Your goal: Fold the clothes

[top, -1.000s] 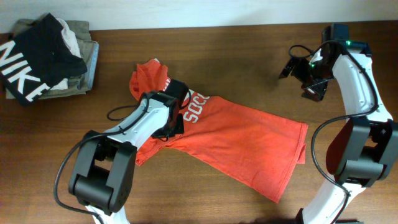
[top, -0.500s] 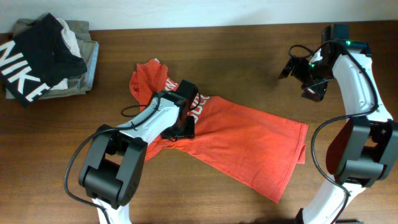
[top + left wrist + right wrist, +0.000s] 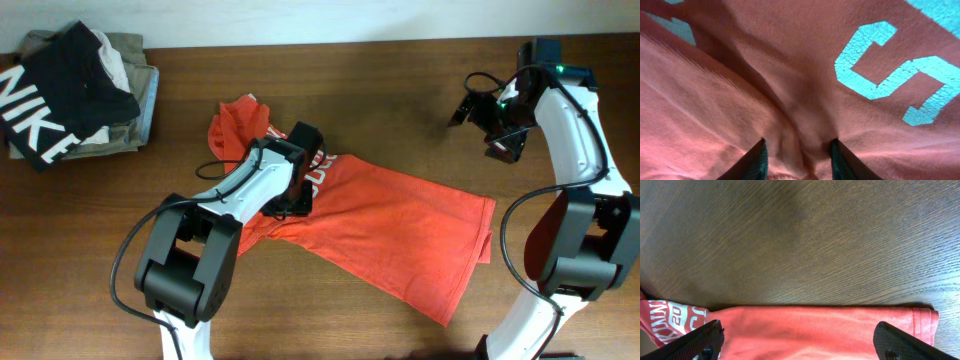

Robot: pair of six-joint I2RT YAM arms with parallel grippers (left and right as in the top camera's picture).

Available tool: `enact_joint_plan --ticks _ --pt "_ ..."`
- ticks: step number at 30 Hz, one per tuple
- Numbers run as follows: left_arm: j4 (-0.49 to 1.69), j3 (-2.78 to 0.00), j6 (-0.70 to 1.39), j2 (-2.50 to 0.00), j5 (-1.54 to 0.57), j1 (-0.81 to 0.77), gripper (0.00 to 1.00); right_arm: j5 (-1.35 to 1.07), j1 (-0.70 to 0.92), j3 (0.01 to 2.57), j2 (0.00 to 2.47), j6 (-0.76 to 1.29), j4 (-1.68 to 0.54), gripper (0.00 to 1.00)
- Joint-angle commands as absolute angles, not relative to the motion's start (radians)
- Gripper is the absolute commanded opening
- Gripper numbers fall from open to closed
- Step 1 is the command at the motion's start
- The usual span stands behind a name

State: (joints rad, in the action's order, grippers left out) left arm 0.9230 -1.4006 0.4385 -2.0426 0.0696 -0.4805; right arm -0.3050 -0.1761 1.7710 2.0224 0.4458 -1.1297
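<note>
Left tool (image 3: pixel 797 155) fingers apart; right tool (image 3: pixel 800 340) spread wide.
</note>
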Motion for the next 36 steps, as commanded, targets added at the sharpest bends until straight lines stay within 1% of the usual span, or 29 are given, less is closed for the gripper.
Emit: enact_joint_plan --ticks 1,3,4,7,9,11,12,16,18,19,20,21,24,26,28,30,32,36 --pt "0.921 -1.396 0.433 -2.053 0.068 -0.482 0.36 -0.303 -0.177 1.785 1.998 0.45 -1.13 0.99" --pt "0.924 -1.396 0.433 -2.053 0.068 -0.482 0.35 -0.303 -0.177 1.785 1.998 0.45 -1.13 0.99" --pt "0.928 -1.396 0.433 -2.053 0.073 -0.482 0.32 -0.303 -0.177 1.785 1.998 0.45 -1.13 0.99" --pt "0.942 -1.396 0.433 -2.053 0.096 -0.482 0.32 -0.303 -0.177 1.785 1.998 0.45 -1.13 0.99" --pt "0.945 -1.396 0.433 -2.053 0.096 -0.482 0.27 -0.303 -0.177 1.785 1.998 0.45 -1.13 0.99" --pt "0.956 -1.411 0.433 -2.053 0.103 -0.482 0.26 -0.303 -0.177 1.785 1.998 0.45 -1.13 0.99" --pt "0.967 -1.427 0.432 -2.053 0.106 -0.482 0.22 -0.303 -0.177 1.785 1.998 0.45 -1.13 0.99" --pt "0.975 -1.433 0.432 -2.053 0.107 -0.482 0.21 -0.303 -0.177 1.785 1.998 0.45 -1.13 0.99" --pt "0.982 -1.433 0.432 -2.053 0.124 -0.482 0.13 -0.303 -0.177 1.785 1.998 0.45 -1.13 0.99" --pt "0.983 -1.433 0.432 -2.053 0.129 -0.482 0.13 -0.303 -0.177 1.785 1.998 0.45 -1.13 0.99" --pt "0.986 -1.433 0.432 -2.053 0.128 -0.482 0.09 -0.303 -0.177 1.785 1.998 0.45 -1.13 0.99" --pt "0.99 -1.436 0.432 -2.053 0.129 -0.482 0.02 -0.303 -0.177 1.785 1.998 0.45 -1.13 0.99" --pt "1.026 -1.476 0.432 -2.053 0.133 -0.482 0.0 -0.303 -0.177 1.785 1.998 0.45 -1.13 0.99" --pt "1.097 -1.549 0.432 -2.053 0.163 -0.482 0.0 -0.303 -0.177 1.785 1.998 0.45 -1.13 0.99" --pt "1.209 -1.681 0.433 -2.033 0.221 -0.482 0.0 -0.303 -0.177 1.785 1.998 0.45 -1.13 0.99" --pt "1.279 -1.807 0.432 -1.967 0.281 -0.482 0.0 -0.303 -0.177 1.785 1.998 0.45 -1.13 0.99" --pt "1.322 -1.906 0.432 -1.885 0.296 -0.469 0.0 -0.303 -0.177 1.785 1.998 0.45 -1.13 0.99" --pt "1.344 -2.076 0.429 -1.585 0.375 -0.327 0.0 -0.303 -0.177 1.785 1.998 0.45 -1.13 0.99"
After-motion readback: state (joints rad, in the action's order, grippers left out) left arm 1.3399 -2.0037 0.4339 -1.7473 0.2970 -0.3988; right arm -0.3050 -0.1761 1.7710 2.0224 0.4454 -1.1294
